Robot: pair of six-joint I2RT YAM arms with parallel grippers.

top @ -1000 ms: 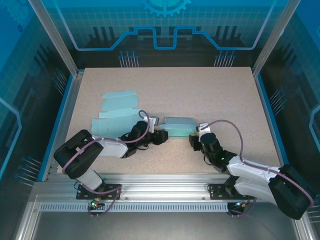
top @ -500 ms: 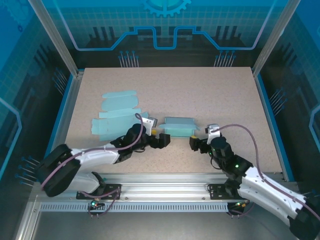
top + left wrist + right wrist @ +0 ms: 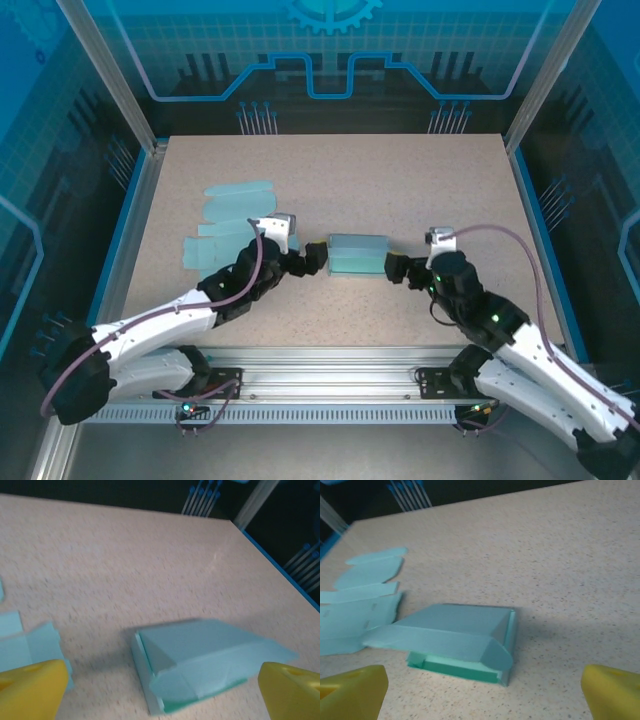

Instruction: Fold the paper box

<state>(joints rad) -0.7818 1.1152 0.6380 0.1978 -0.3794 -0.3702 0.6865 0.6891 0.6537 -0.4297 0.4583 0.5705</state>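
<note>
From the near edge my left arm [image 3: 170,320] and right arm [image 3: 520,340] reach in toward the middle of the surface [image 3: 420,180]. The left jaws are spread wide, with yellow fingers [image 3: 30,690] at either bottom corner of the left wrist view. The right jaws are spread just as wide, their fingers [image 3: 615,692] far apart in the right wrist view. Neither pair grips anything. The box [image 3: 357,257] lies flat between them in the middle of the surface. It is pale teal and partly folded, and its top panel slopes down over a greener layer beneath. My left jaws are well above and to the left of the box and my right jaws well above and to the right of it; neither touches it. From each wrist the box [image 3: 200,665] sits ahead, within the span of the fingers, showing an open end edge to the right wrist [image 3: 455,635]. Behind my left arm and to the left of the box lies a flat teal blank [image 3: 235,222], which the arm crosses at its near corner. Beyond it is bare speckled surface, then dark blue panels [image 3: 330,60] at the back.
</note>
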